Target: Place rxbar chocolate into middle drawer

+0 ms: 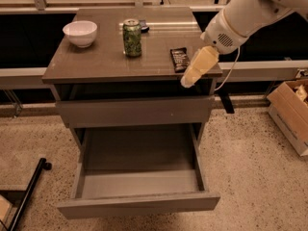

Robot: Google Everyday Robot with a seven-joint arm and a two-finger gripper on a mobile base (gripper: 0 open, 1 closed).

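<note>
The rxbar chocolate (179,59) lies flat on the cabinet top near its right front corner, dark wrapper with pale print. My gripper (186,82) hangs on the white arm just right of and in front of the bar, its cream tip at the top's front edge, holding nothing that I can see. The middle drawer (139,203) is pulled out wide below a closed plain drawer front (134,112); its interior holds nothing.
A green patterned can (132,37) stands at the top's middle and a white bowl (80,32) at its left. A small dark object (143,25) lies behind the can. A cardboard box (291,112) sits on the floor at right, a black bar (29,191) at lower left.
</note>
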